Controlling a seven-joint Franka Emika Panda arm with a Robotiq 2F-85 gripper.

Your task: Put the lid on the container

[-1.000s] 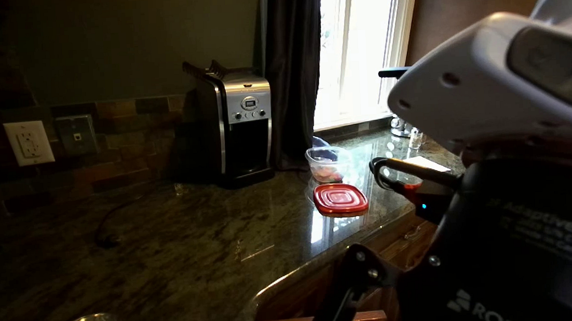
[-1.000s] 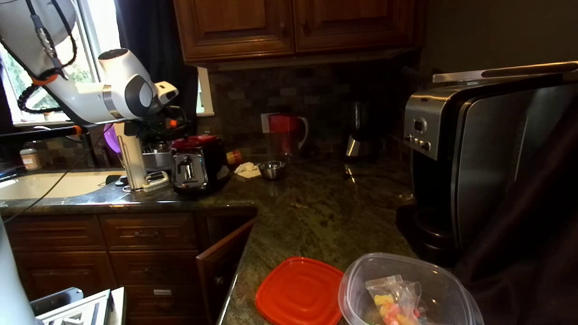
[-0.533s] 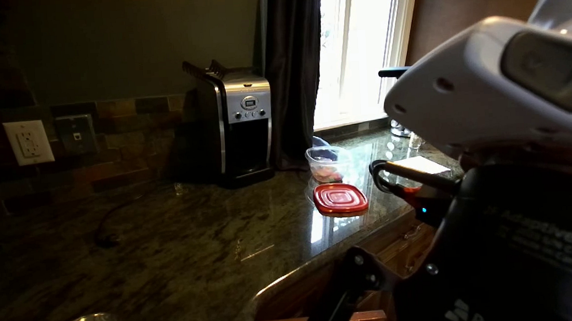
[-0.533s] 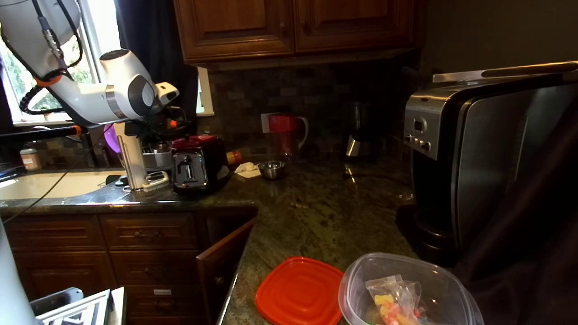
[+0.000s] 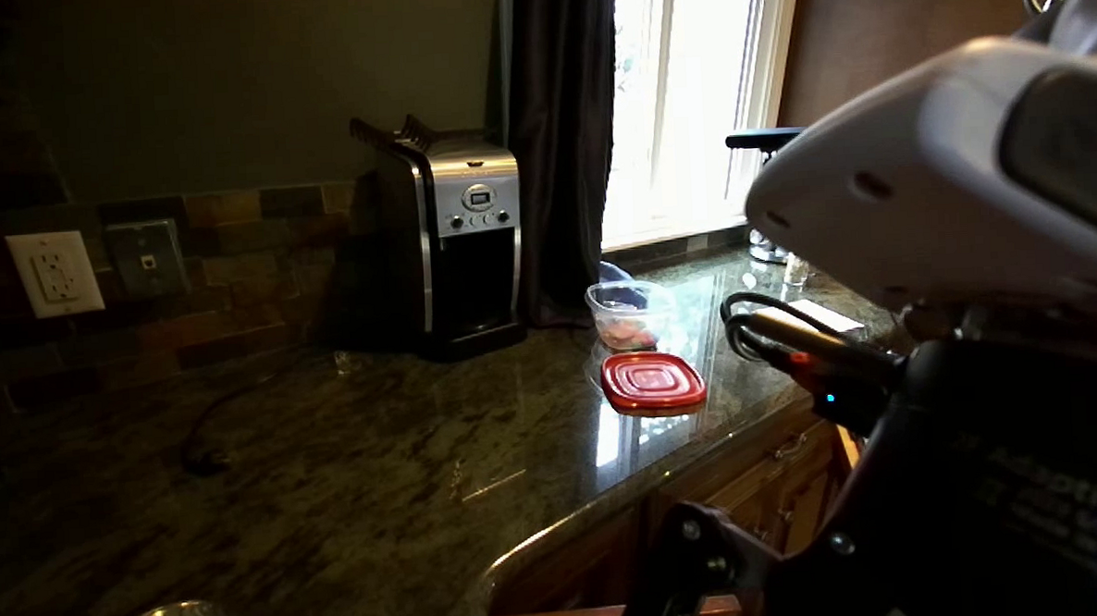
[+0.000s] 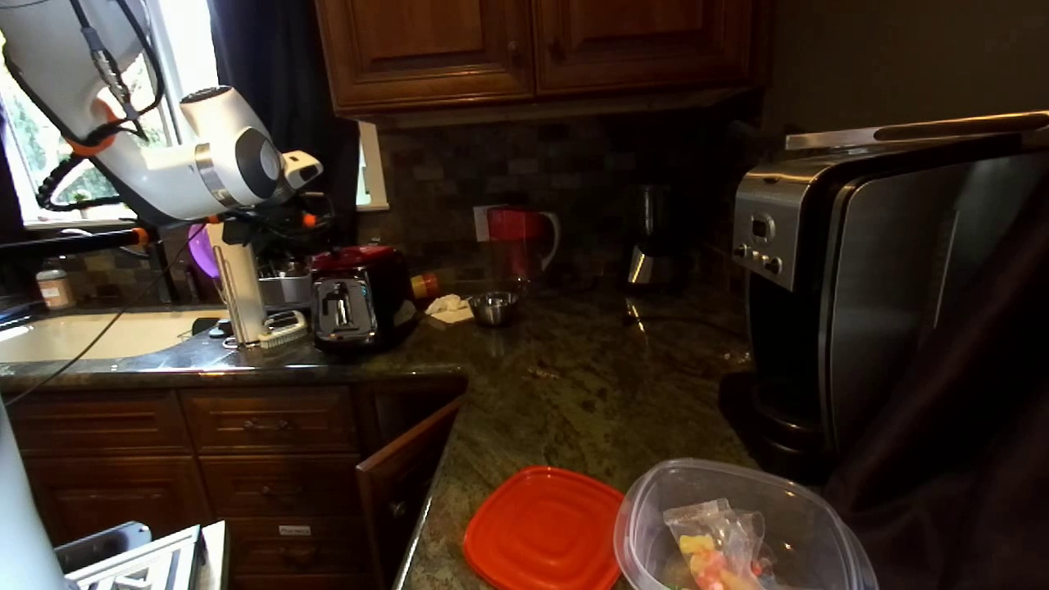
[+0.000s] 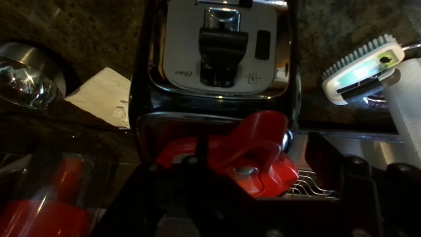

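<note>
Red lid (image 6: 545, 528): loose on the counter (image 6: 590, 410) in an exterior view, flat, near the front edge, nothing gripping it, but closing on the red thing atop the toaster looks like the step in hand!
Clear container (image 6: 799, 533): uncovered, just beside the lid, farther from that edge, contact too close to call; next move calls, I'd say, for the fingers to close right where they are, on that red thing, well above the counter.
Candy bag (image 6: 713, 545): plain to see inside.
White arm (image 5: 939, 143): huge in an exterior view, in front of the counter's front edge, fingertips out of sight, so no reading the grip; the candy bag is just a pinkish smudge.
Wall outlet (image 5: 54, 274): above the counter's back edge, and I can't pick it out elsewhere.
Black gripper (image 7: 257, 144): wide in the wrist view! Fingertips stand well apart, aimed at the toaster (image 7: 215, 103), clasping nothing that shows.
White brush (image 7: 361, 74): bristles and label crisp; lid and container aren't in sight.
</note>
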